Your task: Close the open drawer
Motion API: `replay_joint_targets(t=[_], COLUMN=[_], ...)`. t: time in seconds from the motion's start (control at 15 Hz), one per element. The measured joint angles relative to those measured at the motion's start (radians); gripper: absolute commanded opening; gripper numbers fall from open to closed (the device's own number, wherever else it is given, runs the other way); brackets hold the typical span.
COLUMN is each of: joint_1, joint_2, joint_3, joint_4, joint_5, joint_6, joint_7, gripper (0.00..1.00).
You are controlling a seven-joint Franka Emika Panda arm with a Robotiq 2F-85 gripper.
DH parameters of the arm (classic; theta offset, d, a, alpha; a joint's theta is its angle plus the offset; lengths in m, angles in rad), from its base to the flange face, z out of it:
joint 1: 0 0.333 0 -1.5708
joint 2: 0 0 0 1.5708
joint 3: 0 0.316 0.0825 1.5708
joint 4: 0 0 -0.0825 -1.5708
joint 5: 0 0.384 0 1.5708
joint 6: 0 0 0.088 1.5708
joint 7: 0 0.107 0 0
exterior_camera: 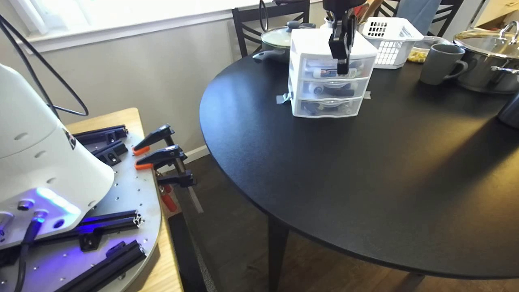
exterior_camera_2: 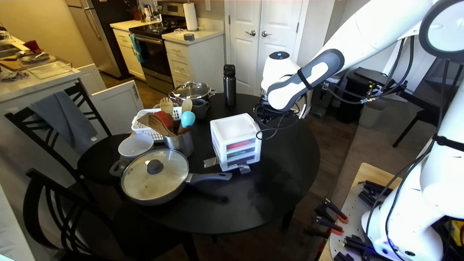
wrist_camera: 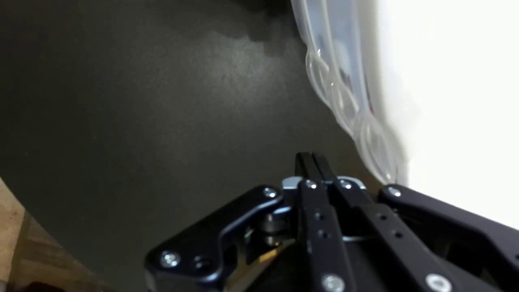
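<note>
The white-framed drawer unit [exterior_camera: 333, 44] stands on the black table, with its several clear drawers stacked. The top drawer [exterior_camera: 312, 68] holds red-and-white things; red shows through its side in an exterior view [exterior_camera_2: 240, 144]. Its front looks about level with the lower drawers, with no clear gap. In the wrist view the curved drawer pulls [wrist_camera: 377, 148] run down the unit's front edge. My gripper [wrist_camera: 311, 156] is shut and empty, pointing down just in front of the top drawer [exterior_camera: 343, 69]. A small gap shows between fingertips and pull in the wrist view. Behind the arm the gripper is partly hidden [exterior_camera_2: 266, 113].
Tape [exterior_camera_2: 245, 168] holds the unit to the table [exterior_camera: 324, 174]. A lidded pan [exterior_camera_2: 156, 177] and a utensil holder [exterior_camera_2: 180, 144] stand near it. A white lattice basket [exterior_camera: 391, 40], a grey mug [exterior_camera: 441, 65], a steel pot [exterior_camera: 490, 67] and a bottle [exterior_camera_2: 230, 87] are also on the table.
</note>
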Motion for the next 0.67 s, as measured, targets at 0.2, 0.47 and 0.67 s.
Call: replay_joint_targets(t=[0.2, 0.47, 0.67], joint_1=[-0.004, -0.012, -0.014], joint_2=[-0.021, -0.053, -0.073], joint_3=[-0.041, -0.059, -0.061], joint_4=[0.004, 0.004, 0.004], joint_5=[-0.067, -0.092, -0.094], joint_6=[0.000, 0.000, -0.003], joint_7=[0.000, 0.000, 0.000], gripper=[0.04, 0.04, 0.11])
